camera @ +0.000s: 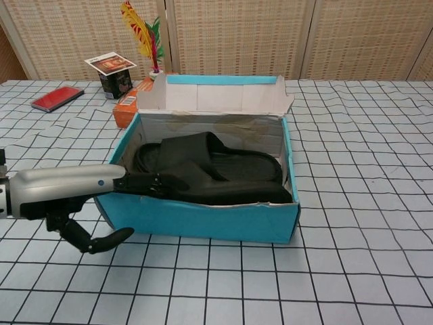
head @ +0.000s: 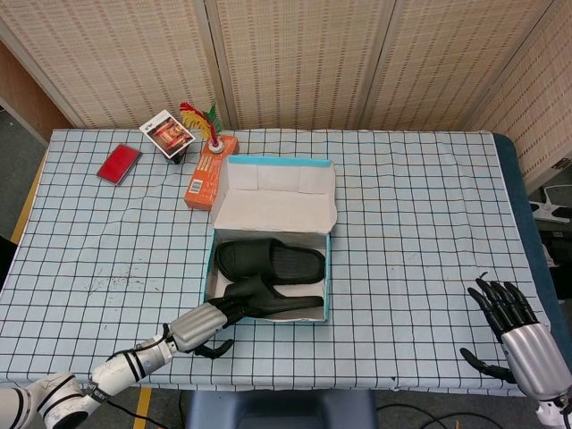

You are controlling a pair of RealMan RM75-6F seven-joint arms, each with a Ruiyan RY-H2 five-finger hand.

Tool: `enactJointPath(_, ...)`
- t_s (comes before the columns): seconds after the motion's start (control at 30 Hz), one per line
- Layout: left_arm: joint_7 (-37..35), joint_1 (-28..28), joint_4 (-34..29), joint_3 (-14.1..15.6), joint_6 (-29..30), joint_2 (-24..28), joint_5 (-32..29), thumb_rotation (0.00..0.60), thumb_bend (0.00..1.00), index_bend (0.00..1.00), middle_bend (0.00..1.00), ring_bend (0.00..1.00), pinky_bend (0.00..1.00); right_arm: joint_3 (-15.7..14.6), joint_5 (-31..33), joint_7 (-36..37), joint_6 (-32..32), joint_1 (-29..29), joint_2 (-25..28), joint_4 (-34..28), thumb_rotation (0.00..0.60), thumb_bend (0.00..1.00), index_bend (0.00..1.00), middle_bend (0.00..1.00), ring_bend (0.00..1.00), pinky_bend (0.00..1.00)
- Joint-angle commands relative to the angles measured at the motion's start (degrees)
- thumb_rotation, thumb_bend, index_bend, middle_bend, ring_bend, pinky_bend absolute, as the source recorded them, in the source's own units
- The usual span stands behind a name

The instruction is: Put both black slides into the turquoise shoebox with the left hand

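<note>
The turquoise shoebox stands open at mid-table, its lid flap up at the back. Both black slides are inside: one lies flat toward the back, the other leans along the near wall. In the chest view the slides fill the box. My left hand reaches over the box's near left corner. Its fingers lie stretched on the near slide, with the thumb outside the wall below. My right hand hangs with spread fingers over the table's front right corner, holding nothing.
An orange carton with a feathered shuttlecock on it stands behind the box on the left. A small picture box and a red case lie further left. The checked tablecloth covers the table.
</note>
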Motion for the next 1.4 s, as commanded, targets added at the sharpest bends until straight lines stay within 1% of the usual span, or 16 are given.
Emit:
enactJointPath(0.03, -2.05, -0.76, 1.74, 0.87, -1.06, -0.80, 0.10, 0.600, 0.59, 0.00, 0.10, 0.18, 0.05, 0.05, 0.08, -0.04, 0.00, 0.00, -0.01, -0.02, 0.476, 0.16, 0.00, 0.00, 0.00, 0.00)
enactJointPath(0.13, -2.91, -1.03, 1.82, 1.04, -0.57, -0.75, 0.70, 0.600, 0.59, 0.00, 0.10, 0.18, 0.05, 0.07, 0.09, -0.04, 0.07, -0.04, 0.02, -0.08, 0.477, 0.16, 0.00, 0.00, 0.00, 0.00)
enactJointPath(0.27, -2.91, -0.74, 0.19, 0.63, 2.49, 0.13, 2.07, 0.600, 0.58, 0.00, 0.10, 0.17, 0.05, 0.02, -0.05, -0.06, 0.17, -0.09, 0.05, -0.12, 0.475, 0.16, 0.00, 0.00, 0.00, 0.00)
enactJointPath(0.5, -1.56, 0.28, -2.43, 0.03, 7.43, 2.15, 3.70, 0.600, 0.57, 0.00, 0.08, 0.07, 0.05, -0.07, -0.39, 0.09, 0.59, -0.24, 0.15, -0.18, 0.478, 0.16, 0.00, 0.00, 0.00, 0.00)
enactJointPath(0.77, -0.80, 1.45, -4.28, -0.07, 10.71, 4.42, 4.23, 0.600, 0.54, 0.00, 0.05, 0.07, 0.06, -0.11, -0.57, -0.07, 0.62, -0.27, 0.10, -0.18, 0.478, 0.16, 0.00, 0.00, 0.00, 0.00)
enactJointPath(0.83, -0.82, 2.08, -4.90, -0.17, 12.38, 5.47, 4.53, 0.600, 0.54, 0.00, 0.05, 0.07, 0.06, -0.12, -0.62, -0.17, 0.55, -0.24, 0.08, -0.21, 0.477, 0.16, 0.00, 0.00, 0.00, 0.00)
enactJointPath(0.9, -0.88, 3.53, -5.44, -0.10, 15.59, 7.01, 5.18, 0.600, 0.55, 0.00, 0.05, 0.07, 0.06, -0.12, -0.71, -0.24, 0.58, -0.24, 0.03, -0.19, 0.477, 0.16, 0.00, 0.00, 0.00, 0.00)
enactJointPath(0.97, 0.43, 6.27, -5.16, 0.16, 20.42, 8.78, 5.70, 0.600, 0.55, 0.00, 0.05, 0.06, 0.06, -0.12, -0.90, -0.15, 0.73, -0.24, -0.04, -0.11, 0.477, 0.16, 0.00, 0.00, 0.00, 0.00)
enactJointPath(1.03, 3.84, 10.93, -3.70, 1.10, 26.67, 10.81, 5.56, 0.600, 0.54, 0.00, 0.04, 0.05, 0.06, -0.08, -1.00, -0.24, 0.83, -0.23, -0.13, 0.04, 0.477, 0.16, 0.00, 0.00, 0.00, 0.00)
enactJointPath(1.13, 11.09, 19.96, -0.85, 2.68, 35.68, 12.48, 1.83, 0.600, 0.54, 0.00, 0.02, 0.01, 0.05, 0.14, -0.68, -1.35, 0.58, -0.26, -0.69, 0.17, 0.477, 0.16, 0.00, 0.00, 0.00, 0.00)
enactJointPath(1.2, 17.00, 26.97, 2.79, 2.58, 42.91, 11.00, -1.97, 0.600, 0.54, 0.00, 0.00, 0.00, 0.04, 0.16, -0.45, -2.71, 0.00, -0.25, -1.19, 0.06, 0.478, 0.16, 0.00, 0.00, 0.00, 0.00)
enactJointPath(1.27, 22.60, 33.15, 7.37, 1.32, 49.73, 7.81, -5.84, 0.600, 0.52, 0.00, 0.00, 0.00, 0.04, 0.51, 0.36, -4.97, -0.43, -0.45, -1.82, -0.02, 0.477, 0.16, 0.00, 0.00, 0.00, 0.00)
enactJointPath(1.3, 23.84, 35.23, 9.32, 0.63, 51.98, 6.33, -7.35, 0.600, 0.51, 0.00, 0.00, 0.00, 0.03, 0.75, 0.85, -6.11, -0.60, -0.56, -2.16, -0.08, 0.477, 0.16, 0.00, 0.00, 0.00, 0.00)
enactJointPath(1.33, 25.26, 36.69, 10.33, 0.03, 52.74, 5.43, -9.27, 0.600, 0.50, 0.00, 0.00, 0.00, 0.03, 0.98, 1.33, -7.22, -0.83, -0.63, -2.47, -0.15, 0.477, 0.16, 0.00, 0.00, 0.00, 0.00)
enactJointPath(1.37, 28.40, 37.65, 10.24, 0.04, 52.29, 5.73, -10.79, 0.600, 0.48, 0.00, 0.00, 0.00, 0.03, 1.19, 1.71, -8.31, -1.20, -0.58, -2.78, -0.29, 0.478, 0.16, 0.00, 0.00, 0.00, 0.00)
enactJointPath(1.4, 29.14, 38.00, 9.65, -0.34, 52.53, 6.08, -11.07, 0.600, 0.47, 0.00, 0.00, 0.00, 0.02, 1.31, 2.04, -8.78, -1.52, -0.53, -2.97, -0.42, 0.477, 0.16, 0.00, 0.00, 0.00, 0.00)
